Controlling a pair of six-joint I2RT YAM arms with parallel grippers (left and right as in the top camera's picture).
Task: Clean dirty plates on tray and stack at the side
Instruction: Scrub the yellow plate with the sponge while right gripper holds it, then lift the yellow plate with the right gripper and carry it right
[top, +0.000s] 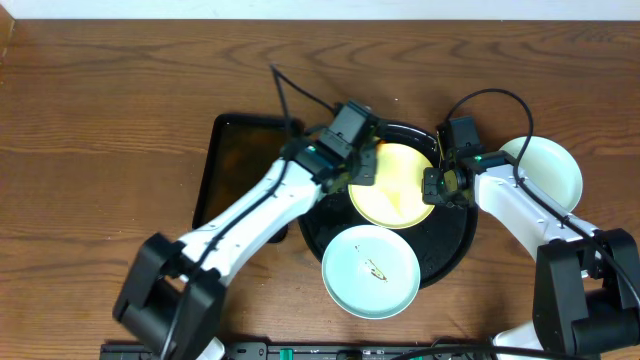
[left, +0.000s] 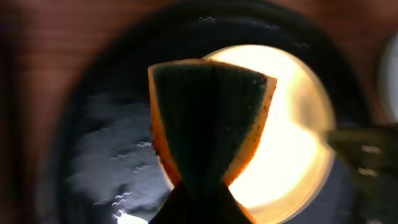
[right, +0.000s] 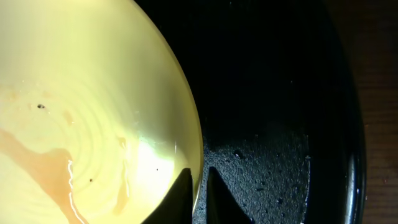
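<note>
The pale yellow plate (top: 392, 187) lies on the black tray (top: 455, 245), wet with brown streaks (right: 93, 124). My left gripper (top: 362, 160) is shut on a sponge (left: 208, 118), green-faced with orange edges, held over the plate's left rim. My right gripper (top: 437, 187) is shut on the yellow plate's right rim (right: 198, 186), one finger inside, one outside. A mint-white plate (top: 370, 271) with a dark smear lies at the tray's front. Another mint-white plate (top: 545, 172) lies on the wood tabletop (top: 100, 140) to the right.
A dark rectangular tray (top: 235, 165) lies left of the black tray, partly under my left arm. A cable arcs over the back of the table.
</note>
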